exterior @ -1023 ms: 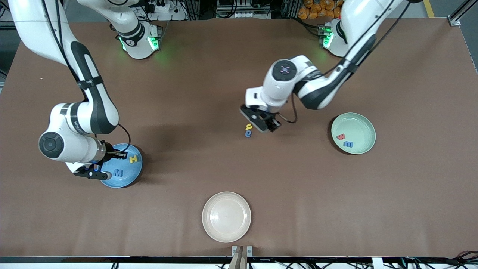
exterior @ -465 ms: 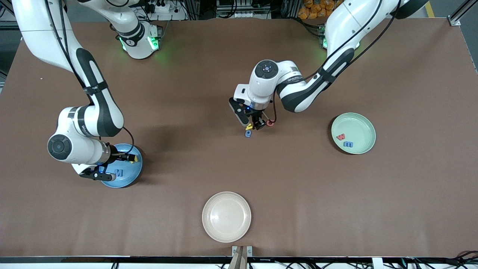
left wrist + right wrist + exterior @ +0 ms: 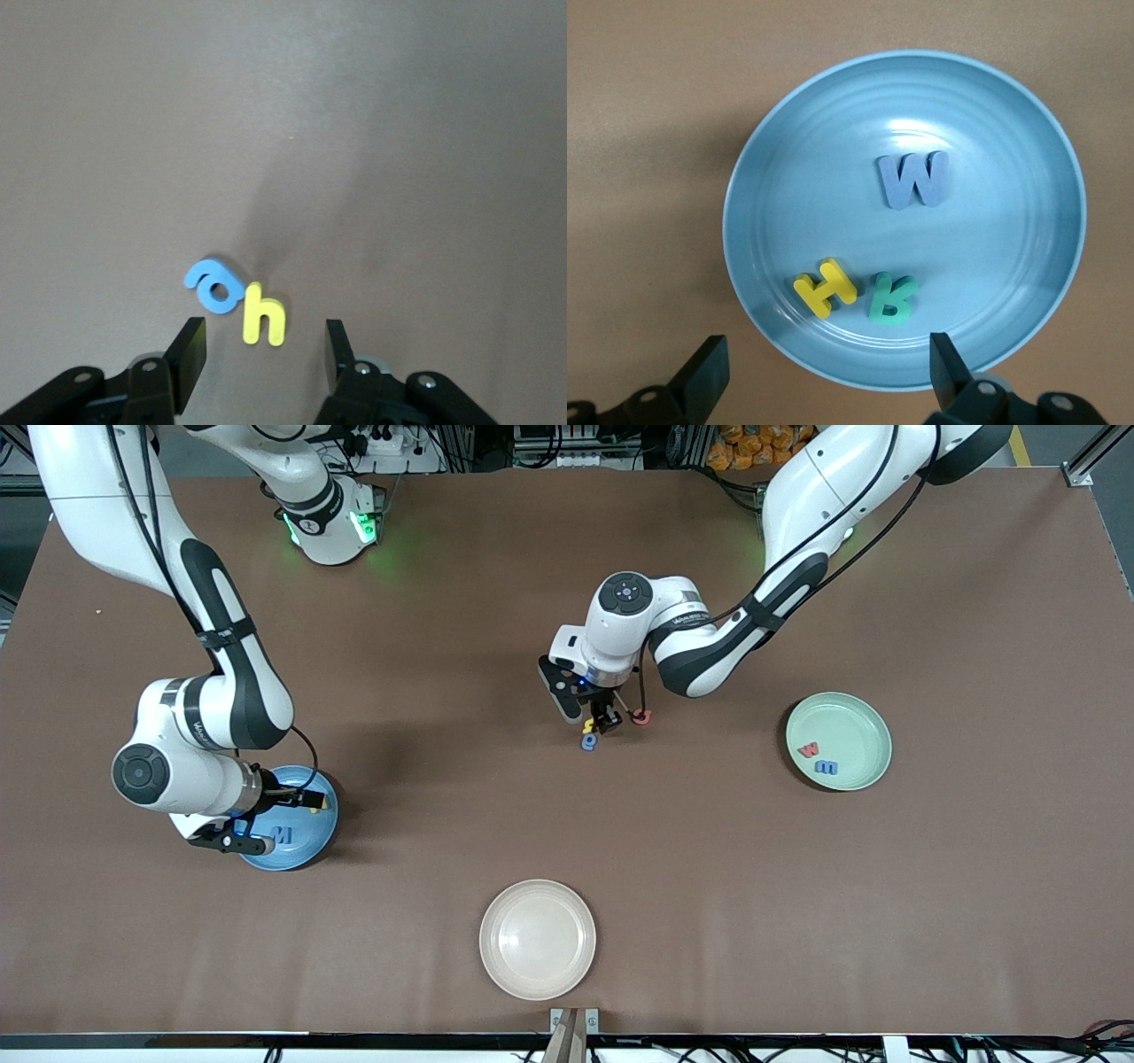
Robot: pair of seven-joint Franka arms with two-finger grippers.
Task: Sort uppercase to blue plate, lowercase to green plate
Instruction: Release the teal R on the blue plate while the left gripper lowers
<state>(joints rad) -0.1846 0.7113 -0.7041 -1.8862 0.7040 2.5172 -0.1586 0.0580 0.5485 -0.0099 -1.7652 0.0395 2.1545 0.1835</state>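
Right now the left gripper (image 3: 261, 354) is hanging low over the middle of the table with its jaws parted about halfway, empty, and bracketing the yellow h (image 3: 263, 314), which is lying flat on the brown table (image 3: 567, 584) between the two fingertips (image 3: 190, 350); that spacing looks chosen so the fingers can drop either side of the thin letter and pinch it. Touching the h is a blue rounded letter (image 3: 213, 285), so the grip will likely need care not to drag that neighbour along. A red ring-shaped letter (image 3: 640, 716) is lying just beside this gripper, toward the left arm's end of the table, and it is probably the capital Q waiting its turn. The right gripper (image 3: 824, 372) is hovering over the blue plate (image 3: 771, 159) with its jaws spread wide and nothing between them. In that plate the yellow H (image 3: 825, 287) and the green R (image 3: 891, 297) are lying close together, with the dark blue M (image 3: 913, 180) apart from them. The green plate (image 3: 864, 717), toward the left arm's end, is holding a red w (image 3: 808, 750) and a small blue letter (image 3: 827, 767). A cream plate (image 3: 537, 939) is sitting nearest the front camera, not part of the sorting.
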